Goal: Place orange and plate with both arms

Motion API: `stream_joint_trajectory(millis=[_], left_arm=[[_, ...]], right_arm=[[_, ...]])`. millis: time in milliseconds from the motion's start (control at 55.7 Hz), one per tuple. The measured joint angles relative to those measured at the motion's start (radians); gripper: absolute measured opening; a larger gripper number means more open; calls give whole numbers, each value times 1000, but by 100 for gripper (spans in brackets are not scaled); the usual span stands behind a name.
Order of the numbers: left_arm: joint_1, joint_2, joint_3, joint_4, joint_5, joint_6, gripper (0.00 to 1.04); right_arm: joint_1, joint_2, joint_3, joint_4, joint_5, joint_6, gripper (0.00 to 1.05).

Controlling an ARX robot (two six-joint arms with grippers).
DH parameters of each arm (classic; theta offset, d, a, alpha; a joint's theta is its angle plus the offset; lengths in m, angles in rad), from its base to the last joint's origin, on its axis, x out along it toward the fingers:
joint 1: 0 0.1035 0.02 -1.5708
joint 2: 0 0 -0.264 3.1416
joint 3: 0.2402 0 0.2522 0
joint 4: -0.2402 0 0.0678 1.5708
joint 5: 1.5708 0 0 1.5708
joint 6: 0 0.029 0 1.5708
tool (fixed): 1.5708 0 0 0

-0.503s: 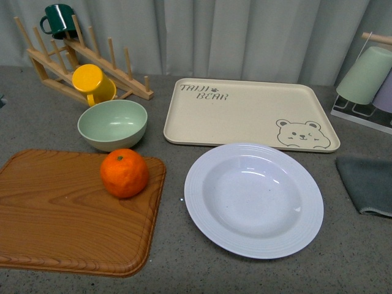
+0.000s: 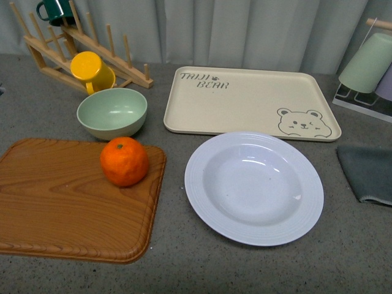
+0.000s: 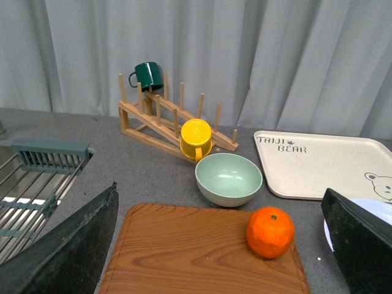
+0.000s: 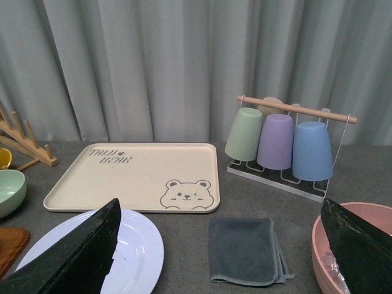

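Note:
The orange sits on the far right part of a wooden cutting board, and shows in the left wrist view. The white ridged plate lies on the grey counter to its right, empty; its edge shows in the right wrist view. Neither arm shows in the front view. My left gripper is open above the board, the orange well below its fingers. My right gripper is open over a grey cloth, the plate well below its fingers.
A pale-green bowl stands behind the board. The beige bear tray lies behind the plate. A wooden rack holds a yellow mug and a green mug. A cup rack, pink basin and sink grid stand at the sides.
The front view has shifted: everything sits slightly lower or higher in frame, as the camera tilted. The orange, plate and other things have not moved on the counter.

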Motion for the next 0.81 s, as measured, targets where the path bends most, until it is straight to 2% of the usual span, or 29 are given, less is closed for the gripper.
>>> stream_joint_trajectory(millis=[808], left_arm=[[0, 0, 0, 0, 0, 0, 98]], right_arm=[[0, 0, 0, 0, 0, 0, 96]])
